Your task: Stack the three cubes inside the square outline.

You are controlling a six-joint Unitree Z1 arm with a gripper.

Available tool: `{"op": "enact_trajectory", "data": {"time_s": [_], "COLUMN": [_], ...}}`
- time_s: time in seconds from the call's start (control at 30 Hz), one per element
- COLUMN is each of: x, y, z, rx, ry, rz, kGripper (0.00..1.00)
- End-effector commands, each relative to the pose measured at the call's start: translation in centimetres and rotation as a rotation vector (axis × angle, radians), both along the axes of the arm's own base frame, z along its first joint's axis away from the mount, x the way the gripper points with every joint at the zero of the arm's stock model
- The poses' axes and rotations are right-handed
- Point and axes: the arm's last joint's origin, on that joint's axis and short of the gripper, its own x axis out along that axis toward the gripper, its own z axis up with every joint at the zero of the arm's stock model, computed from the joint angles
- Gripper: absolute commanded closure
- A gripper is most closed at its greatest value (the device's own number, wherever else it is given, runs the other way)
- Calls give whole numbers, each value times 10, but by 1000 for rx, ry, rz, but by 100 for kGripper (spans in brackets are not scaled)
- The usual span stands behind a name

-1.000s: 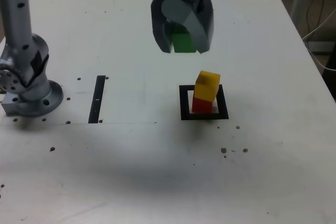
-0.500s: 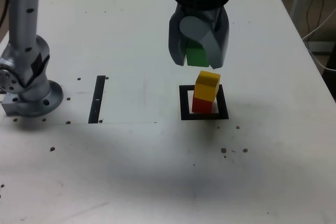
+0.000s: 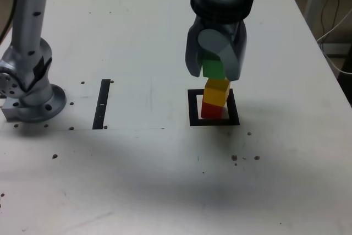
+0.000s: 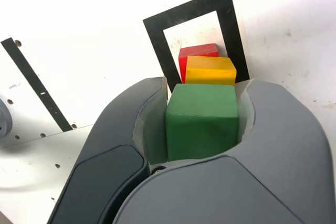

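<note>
I'm holding the green cube (image 3: pixel 213 69) with the gripper (image 3: pixel 215 70) clamped on its flat sides; it looks light, rigid and a little slick. Since a second ago I'm lower and further right in the exterior view, right above the yellow cube (image 3: pixel 218 91) on the red cube (image 3: pixel 211 110), inside the square outline (image 3: pixel 192 108).
</note>
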Motion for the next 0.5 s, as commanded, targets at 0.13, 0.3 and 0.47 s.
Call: {"op": "enact_trajectory", "data": {"time_s": [0.13,0.3,0.47], "x": [2,5,9], "y": [-1,-1,-2], "z": [-5,-11,-18], "rx": [-4,-5,-8], "ry": [8,20,30], "rz": [-6,-10,-11], "kGripper": [77,74,74]}}
